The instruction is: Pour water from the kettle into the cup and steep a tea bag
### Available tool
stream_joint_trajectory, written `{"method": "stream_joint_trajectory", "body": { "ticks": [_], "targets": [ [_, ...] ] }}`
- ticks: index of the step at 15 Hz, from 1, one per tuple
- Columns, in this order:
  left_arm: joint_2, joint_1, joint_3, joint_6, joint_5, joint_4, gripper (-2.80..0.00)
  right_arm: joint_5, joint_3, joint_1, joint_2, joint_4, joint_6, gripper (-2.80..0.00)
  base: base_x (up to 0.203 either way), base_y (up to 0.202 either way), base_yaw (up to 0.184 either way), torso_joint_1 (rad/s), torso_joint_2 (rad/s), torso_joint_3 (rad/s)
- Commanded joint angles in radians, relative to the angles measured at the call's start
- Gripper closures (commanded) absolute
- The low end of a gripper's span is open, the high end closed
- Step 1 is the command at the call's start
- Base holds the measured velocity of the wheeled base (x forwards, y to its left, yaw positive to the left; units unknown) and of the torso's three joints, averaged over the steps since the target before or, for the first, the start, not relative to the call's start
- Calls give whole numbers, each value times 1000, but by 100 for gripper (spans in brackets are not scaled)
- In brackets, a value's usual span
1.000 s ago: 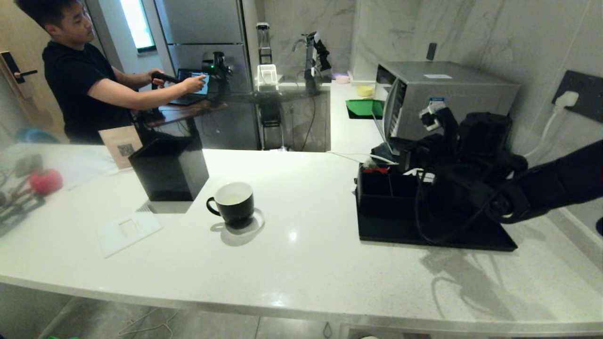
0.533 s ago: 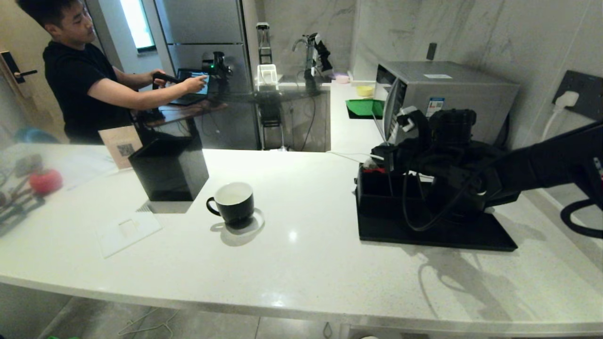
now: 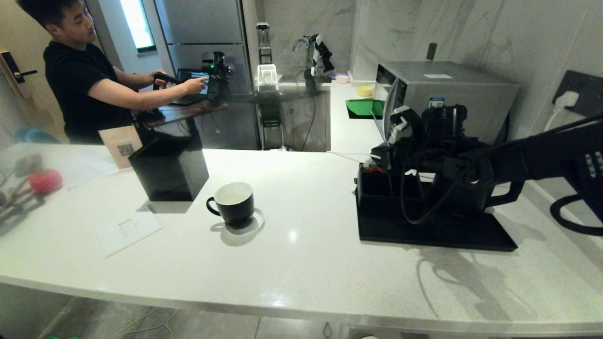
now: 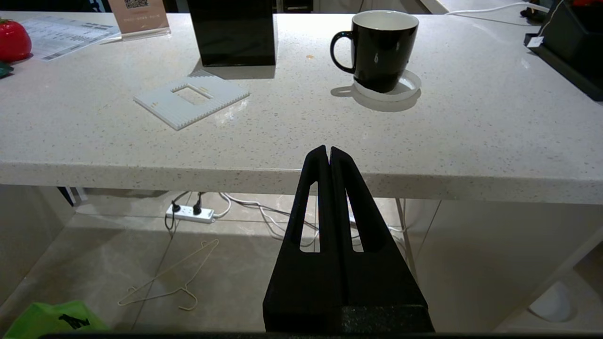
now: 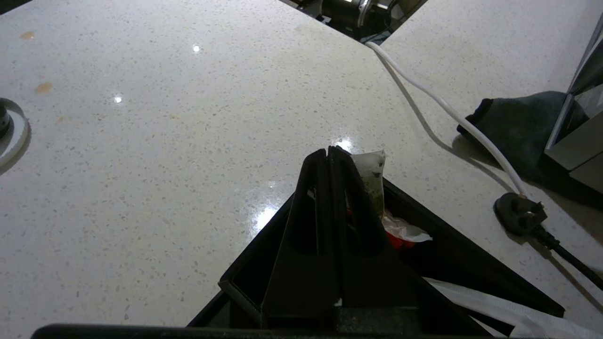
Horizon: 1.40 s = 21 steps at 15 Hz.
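Note:
The black cup (image 3: 232,202) with a white inside stands on a white coaster (image 4: 387,88) mid-counter; it also shows in the left wrist view (image 4: 382,49). The kettle is mostly hidden behind my right arm (image 3: 541,160); only its loop handle (image 3: 511,194) shows, on the black tray (image 3: 471,238). My right gripper (image 5: 328,151) is shut and empty, hovering over a corner of the black compartment box (image 3: 377,190). A tea bag (image 5: 375,181) with dark leaves and a pale top stands in that box, right beside the fingers. My left gripper (image 4: 328,149) is shut, parked off the counter's front edge.
A black square box (image 3: 169,167) and a white flat square (image 3: 127,230) lie left of the cup. A microwave (image 3: 452,89) stands behind the tray. A white cable with a black plug (image 5: 518,214) and a dark cloth (image 5: 518,122) lie beyond the box. A person works at the far left.
My right arm has swung left over the tray, bringing its wrist toward the compartment box and uncovering the kettle's handle. The cup and left gripper have not moved.

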Motion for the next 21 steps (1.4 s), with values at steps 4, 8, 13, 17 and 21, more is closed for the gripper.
{"method": "stream_joint_trajectory", "body": {
  "ticks": [4,8,13,17,21],
  "targets": [
    [0,0,0,-1,0,-1,0,-16,-8,-2,12,11,-3,-280,0,0,0,0,0,0],
    [0,0,0,-1,0,-1,0,-56,-8,-2,29,4,-6,-280,0,0,0,0,0,0],
    [0,0,0,-1,0,-1,0,-57,-34,-2,59,8,-31,-280,0,0,0,0,0,0],
    [0,0,0,-1,0,-1,0,-60,-76,-2,95,5,-34,-280,0,0,0,0,0,0],
    [0,0,0,0,0,-1,0,-112,-120,-2,134,1,-37,-280,0,0,0,0,0,0]
  ]
}}
